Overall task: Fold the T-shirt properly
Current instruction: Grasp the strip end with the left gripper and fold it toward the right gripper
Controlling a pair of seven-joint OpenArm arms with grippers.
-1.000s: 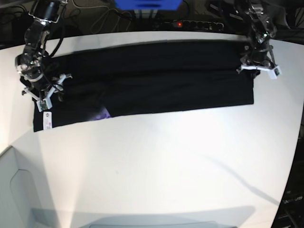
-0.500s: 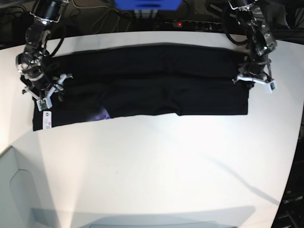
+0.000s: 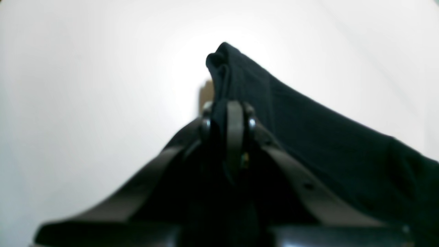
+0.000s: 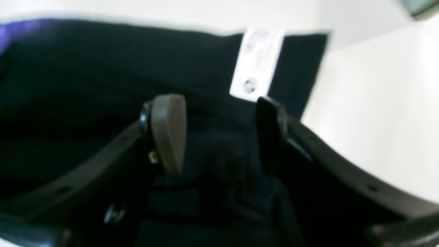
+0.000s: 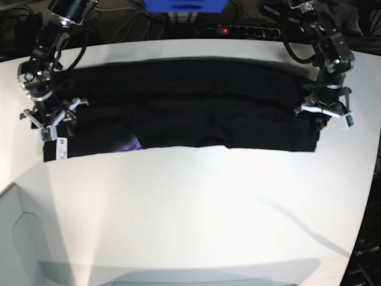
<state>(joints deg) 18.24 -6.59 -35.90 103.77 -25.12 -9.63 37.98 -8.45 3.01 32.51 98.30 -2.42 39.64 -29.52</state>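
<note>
Left wrist view: I see my left gripper point(image 3: 228, 118) pinched on the T-shirt point(image 5: 190, 104). My right gripper point(image 4: 219, 132) gapes over its tagged end. Beyond the white table point(image 5: 196, 208), a power strip point(image 5: 241, 30) glows.

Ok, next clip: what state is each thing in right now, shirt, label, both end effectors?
T-shirt: folded into a long band lying flat across the table, a bit of purple print showing at the near edge.
Label: white, lying flat at the shirt's corner.
Left end effector: shut on a bunched edge of the T-shirt.
Right end effector: open, fingers apart over the T-shirt, gripping nothing.
Table: white, bare in front of the shirt.
</note>
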